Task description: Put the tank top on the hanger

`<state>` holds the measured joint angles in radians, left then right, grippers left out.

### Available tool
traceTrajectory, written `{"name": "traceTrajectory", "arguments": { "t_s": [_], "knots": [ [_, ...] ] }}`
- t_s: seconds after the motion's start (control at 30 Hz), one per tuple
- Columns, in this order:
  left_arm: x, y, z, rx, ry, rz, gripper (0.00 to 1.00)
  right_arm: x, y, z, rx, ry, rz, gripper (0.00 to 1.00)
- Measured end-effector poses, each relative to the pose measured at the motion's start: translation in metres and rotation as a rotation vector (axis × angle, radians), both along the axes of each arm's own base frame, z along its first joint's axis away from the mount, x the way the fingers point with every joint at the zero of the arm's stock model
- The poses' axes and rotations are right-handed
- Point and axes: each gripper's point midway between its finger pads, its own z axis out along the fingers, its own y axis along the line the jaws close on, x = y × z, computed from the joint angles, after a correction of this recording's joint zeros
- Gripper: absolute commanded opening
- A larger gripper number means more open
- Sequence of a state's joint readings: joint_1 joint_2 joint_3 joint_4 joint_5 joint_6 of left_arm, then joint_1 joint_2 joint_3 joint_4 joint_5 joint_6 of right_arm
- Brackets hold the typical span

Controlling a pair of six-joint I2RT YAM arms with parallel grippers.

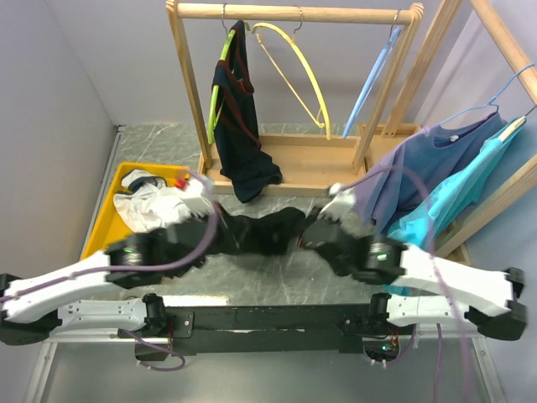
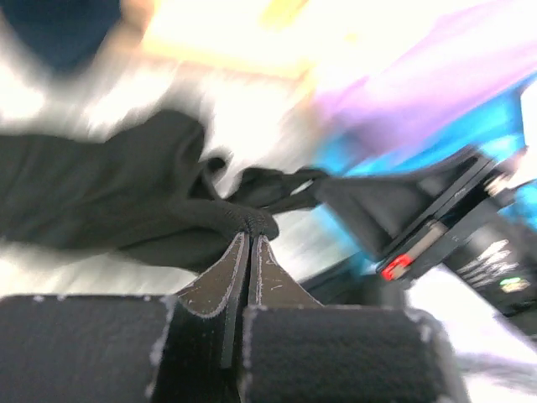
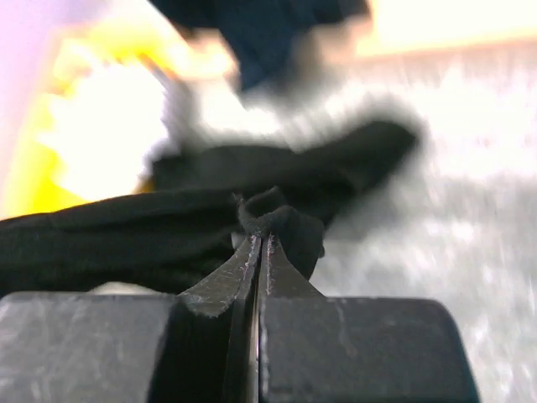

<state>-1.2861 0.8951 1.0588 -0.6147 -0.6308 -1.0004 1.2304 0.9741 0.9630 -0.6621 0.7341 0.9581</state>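
Tank top: the tank top point(image 1: 260, 231) is a bunched black band held well above the desk point(image 1: 268, 283), in front of the wooden rack point(image 1: 294, 12) and between the two arms. The blur hides how far its middle sags.
Long axis: it runs left to right across the top view, roughly parallel to the rack's top rail, with one gripped end towards each arm.
Left end effector: the left end effector point(image 2: 249, 238) has its fingers pressed together on a small fold of the black fabric, and the rest of the cloth trails away from its tips.
Right end effector: the right end effector point(image 3: 260, 240) is pinched closed in the same way on a puckered fold at the opposite end.
Hanger: the hanger point(image 1: 309, 74) hangs by its hook from the rail, tilted, with its lower end pointing down to the right. It is well apart from the top.
Bearing: the hanger lies beyond the cloth, farther from the arm bases, higher, and a little right of the cloth's middle.
Nearer arm: probably the right one, since its grip point sits almost under the hanger's lower end.
Neighbours: the navy garment point(image 1: 239, 143) on the lime-green hanger point(image 1: 216, 88) hangs just left of the yellow one.
Coming move: the spread top has to go up and away from the arm bases, and the navy garment crowds the left side.
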Motion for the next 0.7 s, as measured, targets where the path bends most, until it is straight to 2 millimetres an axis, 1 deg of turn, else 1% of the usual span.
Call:
{"name": "traceTrajectory", "arguments": {
  "t_s": [0.03,0.1,0.13,0.17,0.2,0.27,0.33,0.4,0.43,0.47,0.5,0.53,0.57,0.63,0.67,0.7],
  "knots": [
    [0.003,0.001,0.028,-0.05,-0.044,0.006,0.01,0.004,-0.002,0.034,0.043,-0.054,-0.01,0.0],
    [0.01,0.007,0.092,-0.146,-0.146,0.026,0.01,0.01,-0.012,0.092,0.103,-0.152,-0.024,0.0],
    [0.014,0.012,0.131,-0.208,-0.207,0.047,0.01,0.012,-0.019,0.124,0.135,-0.205,-0.035,0.0],
    [0.015,0.016,0.156,-0.25,-0.246,0.062,0.01,0.014,-0.026,0.152,0.156,-0.252,-0.046,0.0],
    [0.018,0.022,0.186,-0.293,-0.299,0.079,0.01,0.016,-0.033,0.178,0.17,-0.296,-0.058,0.0],
    [0.021,0.034,0.233,-0.371,-0.385,0.116,0.01,0.02,-0.047,0.232,0.195,-0.39,-0.091,0.0],
    [0.023,0.044,0.273,-0.423,-0.465,0.151,0.01,0.023,-0.058,0.275,0.203,-0.47,-0.116,0.0],
    [0.025,0.052,0.307,-0.452,-0.523,0.182,0.01,0.025,-0.071,0.32,0.216,-0.552,-0.15,0.0],
    [0.026,0.054,0.332,-0.48,-0.562,0.197,0.01,0.025,-0.076,0.336,0.22,-0.582,-0.165,0.0],
    [0.026,0.056,0.349,-0.498,-0.588,0.209,0.01,0.026,-0.083,0.354,0.216,-0.619,-0.182,0.0],
    [0.026,0.058,0.362,-0.513,-0.61,0.219,0.01,0.026,-0.086,0.366,0.219,-0.643,-0.193,0.0],
    [0.027,0.058,0.373,-0.52,-0.632,0.229,0.01,0.027,-0.09,0.378,0.212,-0.666,-0.208,0.0],
    [0.028,0.058,0.381,-0.52,-0.65,0.239,0.01,0.027,-0.093,0.389,0.208,-0.687,-0.22,0.0],
    [0.031,0.055,0.383,-0.497,-0.667,0.25,0.01,0.029,-0.095,0.404,0.195,-0.717,-0.236,0.0],
    [0.034,0.051,0.379,-0.475,-0.669,0.256,0.01,0.03,-0.094,0.405,0.185,-0.722,-0.238,0.0],
    [0.036,0.048,0.371,-0.447,-0.664,0.26,0.01,0.032,-0.091,0.403,0.162,-0.724,-0.236,0.0]
  ]
}}
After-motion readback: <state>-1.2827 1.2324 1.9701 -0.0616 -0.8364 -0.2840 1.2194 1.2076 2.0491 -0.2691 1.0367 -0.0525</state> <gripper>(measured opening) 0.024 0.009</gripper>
